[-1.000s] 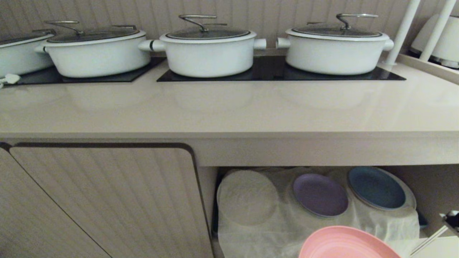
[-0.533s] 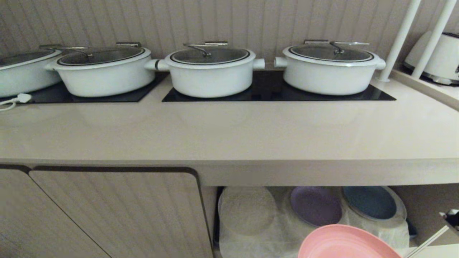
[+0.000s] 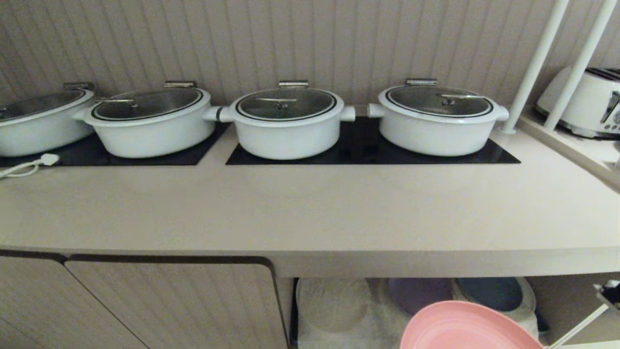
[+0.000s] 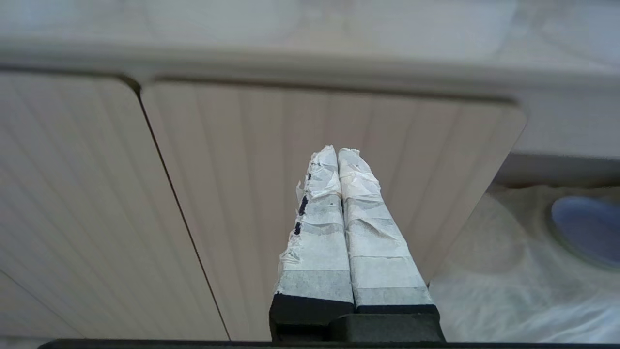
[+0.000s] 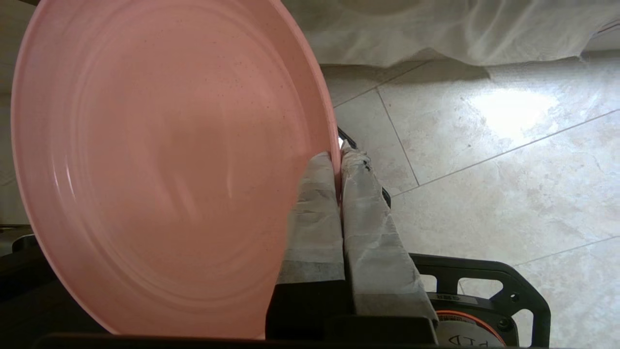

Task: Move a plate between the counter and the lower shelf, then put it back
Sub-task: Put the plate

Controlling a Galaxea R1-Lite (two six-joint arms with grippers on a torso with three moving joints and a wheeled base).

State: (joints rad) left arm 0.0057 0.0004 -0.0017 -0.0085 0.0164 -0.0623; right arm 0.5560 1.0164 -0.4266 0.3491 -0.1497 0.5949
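Note:
The pink plate (image 3: 465, 327) hangs in front of the lower shelf (image 3: 339, 310), below the front edge of the counter (image 3: 310, 208). In the right wrist view my right gripper (image 5: 339, 156) is shut on the rim of the plate (image 5: 169, 160), one taped finger on each side; the plate stands tilted above the floor. My left gripper (image 4: 337, 152) is shut with nothing in it and points at a ribbed cabinet door (image 4: 290, 126) left of the shelf opening.
Several white lidded pots (image 3: 288, 123) stand on black hob panels (image 3: 368, 145) at the counter's back. A purple plate (image 3: 419, 293), a blue plate (image 3: 489, 293) and a cloth-covered white plate (image 3: 334, 303) lie on the shelf. Two white posts (image 3: 533, 68) and a toaster (image 3: 588, 104) stand at right.
The head camera has risen: counter and pots slid down the picture, more wall shows, less of the shelf. The pink plate stays low right, still gripped.

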